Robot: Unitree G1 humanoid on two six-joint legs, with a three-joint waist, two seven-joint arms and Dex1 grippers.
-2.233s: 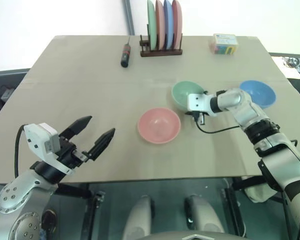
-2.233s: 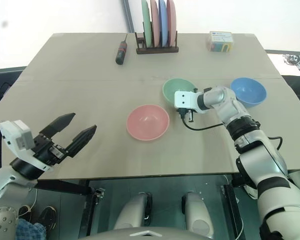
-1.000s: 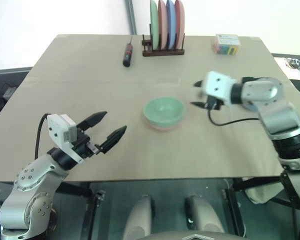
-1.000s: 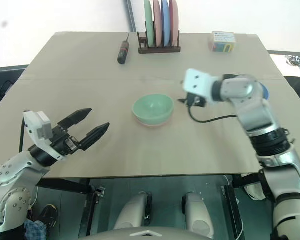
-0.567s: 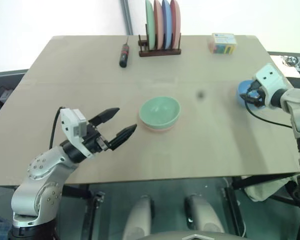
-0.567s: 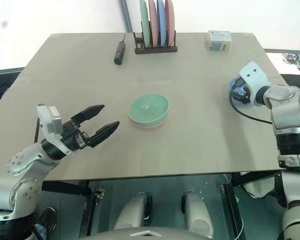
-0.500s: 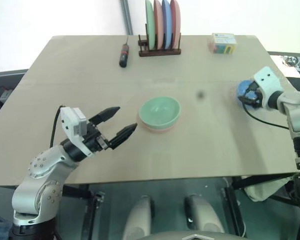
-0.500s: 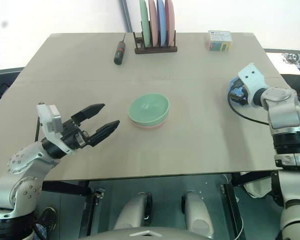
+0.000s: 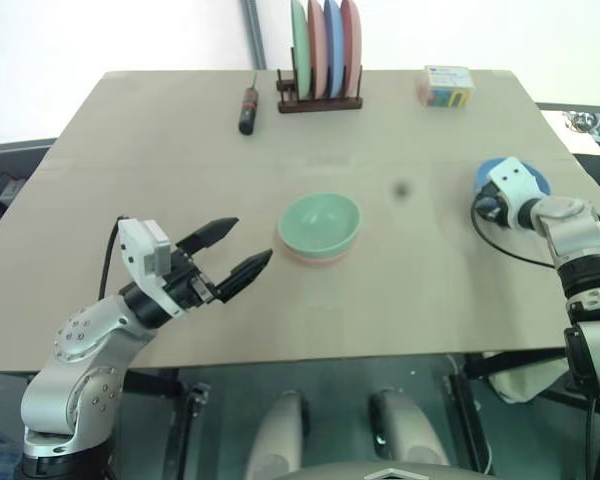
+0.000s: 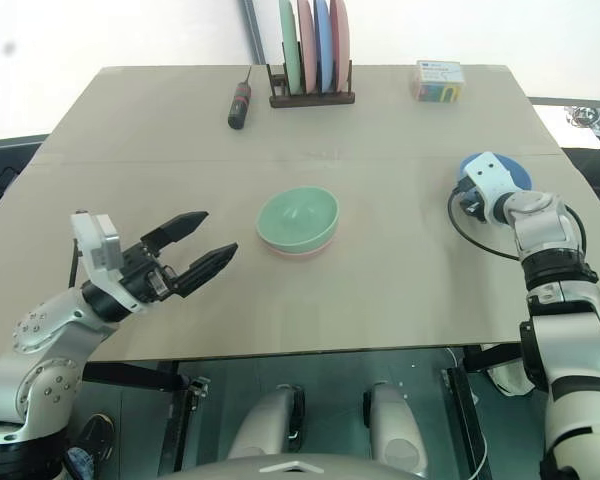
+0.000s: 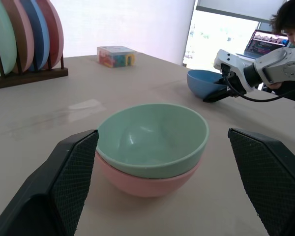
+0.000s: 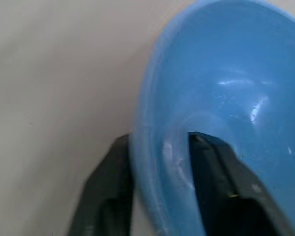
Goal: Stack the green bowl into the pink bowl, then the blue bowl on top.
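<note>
One tan table point(image 9: 180, 150) (white wall point(image 9: 80, 30) behind)

Three bowls (green bowl point(image 9: 320, 221), pink bowl point(image 11: 142, 183), blue bowl point(image 12: 221, 98)), four racked plates point(image 9: 326, 48), one screwdriver point(image 9: 248, 108), one box point(image 9: 447, 87)

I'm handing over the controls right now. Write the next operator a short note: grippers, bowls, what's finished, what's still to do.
Left gripper: open, holds nothing, hovering near the table's front left, pointed at the stack.
Right gripper: one finger inside and one outside the rim of the blue bowl, closing on it, at the right edge of the table.
Done: green bowl sits nested in the pink bowl at the table's centre.
Left: lift the blue bowl, carry it to the stack, set it into the green bowl, release.
</note>
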